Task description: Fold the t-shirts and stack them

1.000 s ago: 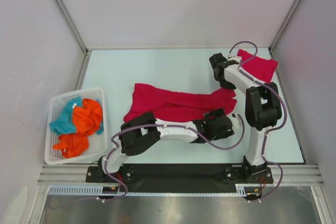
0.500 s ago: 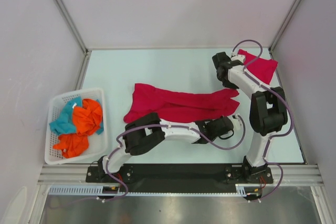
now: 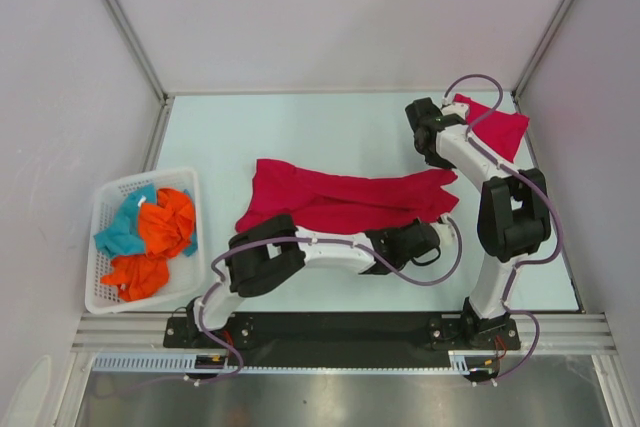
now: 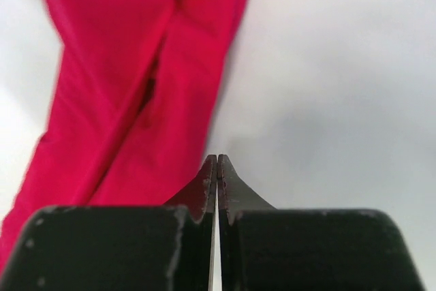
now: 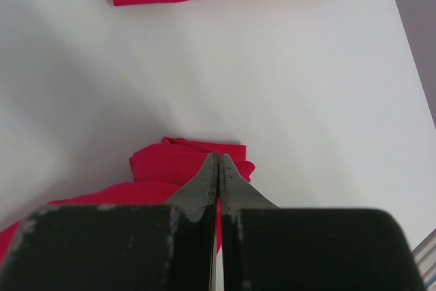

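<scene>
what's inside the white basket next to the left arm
The white basket holds crumpled orange cloth and a teal cloth. Anything lying beneath them is covered, and most of the basket floor is hidden.

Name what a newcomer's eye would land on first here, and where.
A long crimson pair of trousers lies stretched across the middle of the pale table. A t-shirt, folded, sits in the far right corner, and a white basket of orange and teal cloth stands at the left edge.
</scene>
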Controlling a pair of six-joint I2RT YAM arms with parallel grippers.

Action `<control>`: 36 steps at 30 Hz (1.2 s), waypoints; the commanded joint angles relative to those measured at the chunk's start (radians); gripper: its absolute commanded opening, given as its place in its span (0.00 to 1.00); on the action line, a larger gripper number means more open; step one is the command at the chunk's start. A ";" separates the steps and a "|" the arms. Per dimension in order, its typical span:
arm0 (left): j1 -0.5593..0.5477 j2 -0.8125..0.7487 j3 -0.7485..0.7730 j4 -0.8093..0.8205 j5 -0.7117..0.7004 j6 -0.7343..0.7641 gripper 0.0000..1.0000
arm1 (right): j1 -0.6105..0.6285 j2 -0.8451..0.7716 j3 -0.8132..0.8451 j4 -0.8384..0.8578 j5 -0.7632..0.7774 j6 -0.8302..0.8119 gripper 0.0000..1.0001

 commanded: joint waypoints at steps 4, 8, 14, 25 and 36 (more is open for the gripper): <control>0.001 -0.161 -0.005 -0.010 -0.051 0.008 0.00 | 0.007 -0.055 0.007 -0.004 0.021 0.003 0.00; 0.001 -0.173 0.009 -0.029 -0.079 0.016 0.00 | 0.014 -0.052 0.007 0.002 0.010 0.008 0.00; -0.004 -0.107 0.029 -0.023 -0.137 0.014 0.54 | 0.022 -0.048 -0.001 0.004 0.011 0.013 0.00; -0.004 -0.038 0.017 0.108 -0.126 0.056 0.77 | 0.014 -0.038 0.004 0.007 0.020 0.002 0.00; 0.003 0.064 0.063 0.171 -0.122 0.102 0.82 | -0.001 -0.037 0.002 0.007 0.027 -0.010 0.00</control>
